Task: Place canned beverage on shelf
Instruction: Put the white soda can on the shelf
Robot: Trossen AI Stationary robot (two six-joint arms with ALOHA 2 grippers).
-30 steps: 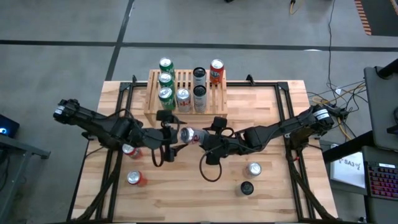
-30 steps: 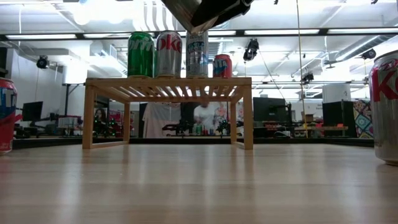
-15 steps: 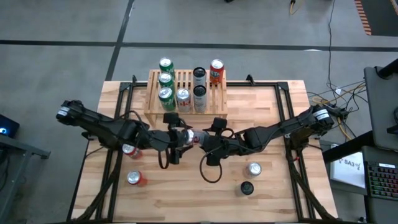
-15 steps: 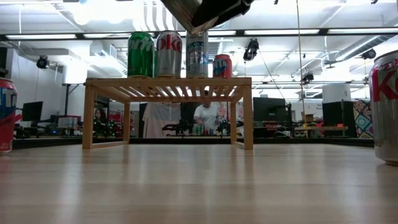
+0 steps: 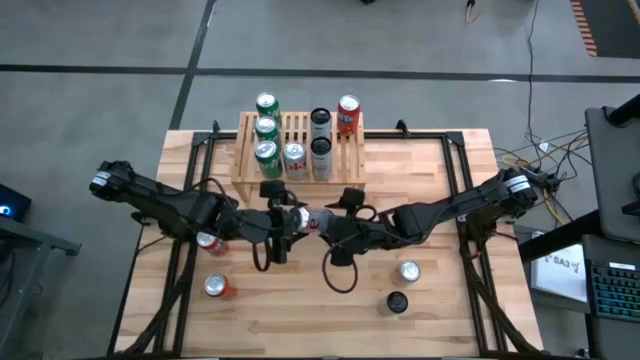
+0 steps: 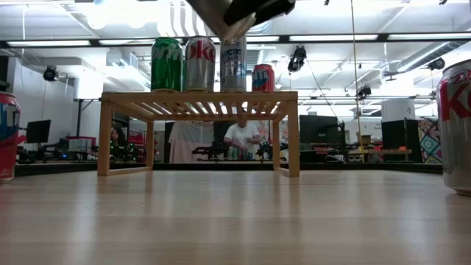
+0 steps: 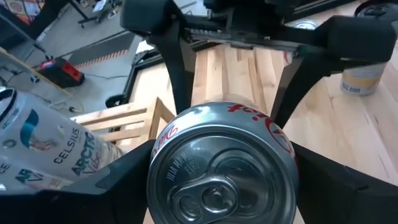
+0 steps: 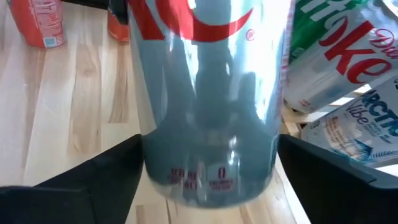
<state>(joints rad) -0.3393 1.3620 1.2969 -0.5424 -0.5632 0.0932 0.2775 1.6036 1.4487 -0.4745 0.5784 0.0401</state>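
Observation:
A silver and red soda can (image 5: 305,217) lies on its side in the air over the middle of the table, between my two grippers. My left gripper (image 5: 292,218) is shut on its top end, whose pull tab (image 7: 211,196) faces the left wrist camera. My right gripper (image 5: 320,221) is open, its fingers (image 8: 93,180) on either side of the can's bottom end (image 8: 208,168). Behind stands the shelf (image 5: 345,160), a low wooden rack, with several cans (image 5: 267,128) upright on its slats. My left gripper pinches the can's top end between its two fingers, one on each side of the wall just behind the rim (image 7: 157,163). The fingers come from the table's left, slanting a little downward, and lie along the can. The can lies about level, clear of the table.
Loose cans stand on the table: a red one (image 5: 209,240) under my left arm, another (image 5: 217,287) near the front left, a silver one (image 5: 408,270) and a dark one (image 5: 397,301) at the front right. A person (image 6: 243,140) shows in the room beyond.
My left gripper has moved toward the table's right, up to the can, and its fingers now enclose the can's top end. The can has stayed in the air, level, at about the same place.

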